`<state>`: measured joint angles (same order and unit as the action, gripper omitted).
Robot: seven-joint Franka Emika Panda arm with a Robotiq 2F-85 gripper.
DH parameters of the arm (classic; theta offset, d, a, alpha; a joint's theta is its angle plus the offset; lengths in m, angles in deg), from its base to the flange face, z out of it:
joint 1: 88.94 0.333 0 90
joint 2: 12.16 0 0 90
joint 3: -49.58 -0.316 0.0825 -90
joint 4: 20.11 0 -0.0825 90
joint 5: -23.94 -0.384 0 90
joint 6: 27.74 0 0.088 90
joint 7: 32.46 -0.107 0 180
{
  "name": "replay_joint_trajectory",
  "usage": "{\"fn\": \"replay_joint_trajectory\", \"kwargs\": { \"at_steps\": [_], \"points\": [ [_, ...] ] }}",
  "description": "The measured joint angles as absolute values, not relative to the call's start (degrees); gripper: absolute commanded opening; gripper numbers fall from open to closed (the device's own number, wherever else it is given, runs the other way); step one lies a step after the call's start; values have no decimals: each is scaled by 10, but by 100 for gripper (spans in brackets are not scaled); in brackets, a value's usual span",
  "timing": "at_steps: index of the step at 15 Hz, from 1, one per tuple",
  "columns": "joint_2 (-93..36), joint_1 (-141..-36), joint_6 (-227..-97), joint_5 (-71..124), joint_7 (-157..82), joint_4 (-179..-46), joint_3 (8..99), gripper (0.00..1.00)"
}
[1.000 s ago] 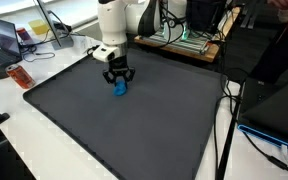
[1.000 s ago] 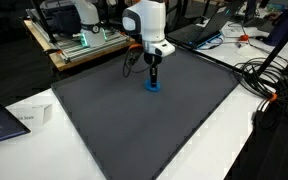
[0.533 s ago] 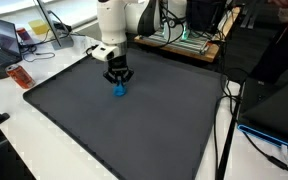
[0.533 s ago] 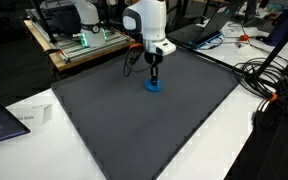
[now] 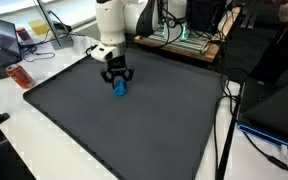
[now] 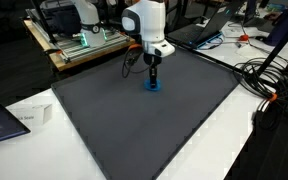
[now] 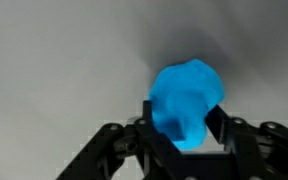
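Observation:
A small bright blue lump point(image 5: 119, 89) point(image 6: 153, 86) sits on the dark grey mat point(image 5: 134, 130) point(image 6: 134, 125), toward the mat's far side. My gripper point(image 5: 119, 82) point(image 6: 154, 78) points straight down over it, its black fingers straddling the lump. In the wrist view the blue lump point(image 7: 187, 95) fills the gap of the gripper point(image 7: 185, 110), and both fingers are easing away from its sides. The lump rests on the mat.
An orange-red object point(image 5: 19, 76) and a laptop point(image 5: 6, 38) lie beyond one mat edge. Cables point(image 5: 229, 100) point(image 6: 269, 85) run along another edge. A white box point(image 6: 29, 117) sits off a mat corner. A wooden rack with electronics point(image 6: 84, 45) stands behind the arm.
The arm and the blue lump stay in nearly the same spot. In the exterior views the fingers look slightly wider apart than half a second ago.

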<state>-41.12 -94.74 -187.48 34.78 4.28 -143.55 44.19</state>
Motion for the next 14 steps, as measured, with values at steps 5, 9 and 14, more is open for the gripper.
{"fn": "replay_joint_trajectory", "kwargs": {
  "at_steps": [5, 9, 14],
  "points": [
    [-408, -970, -1871, 341, 43, -1436, 424, 100],
    [-379, -976, -1811, 310, 32, -1435, 416, 100],
    [-316, -958, -1739, 293, -61, -1438, 421, 100]
  ]
}}
